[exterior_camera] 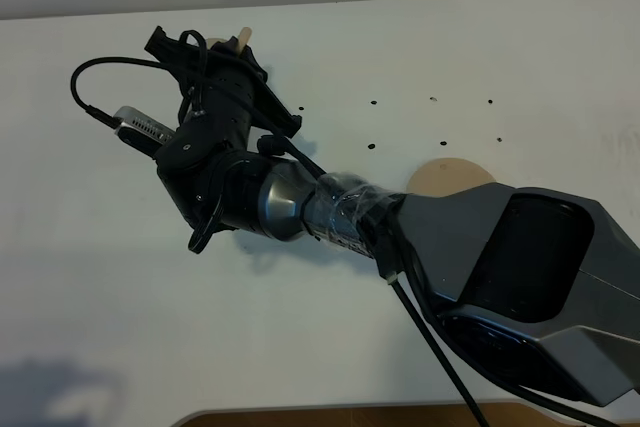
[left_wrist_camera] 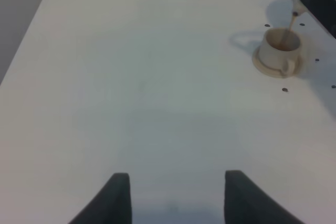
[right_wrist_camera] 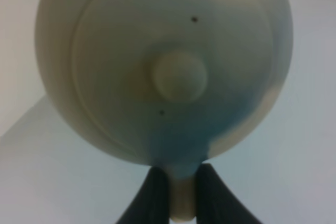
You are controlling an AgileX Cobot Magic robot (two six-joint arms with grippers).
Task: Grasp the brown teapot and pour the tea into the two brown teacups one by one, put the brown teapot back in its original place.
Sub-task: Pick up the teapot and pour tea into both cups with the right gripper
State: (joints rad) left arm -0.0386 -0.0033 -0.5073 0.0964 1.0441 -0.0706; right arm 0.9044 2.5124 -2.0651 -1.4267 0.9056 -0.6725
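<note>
The right gripper [right_wrist_camera: 181, 190] is pinched tight on the straight side handle of the pale beige, round clay teapot [right_wrist_camera: 131, 61], which sits tipped just ahead of its fingers. Brown tea [left_wrist_camera: 287, 31] streams from the spout into a small beige cylindrical teacup [left_wrist_camera: 278, 48] below that gripper. The left gripper [left_wrist_camera: 176, 200] stands spread, well apart from the cup.

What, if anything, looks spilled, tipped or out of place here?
Nothing stands out. The tea streams from the teapot into the upright teacup on its saucer, and no spill shows on the table.
</note>
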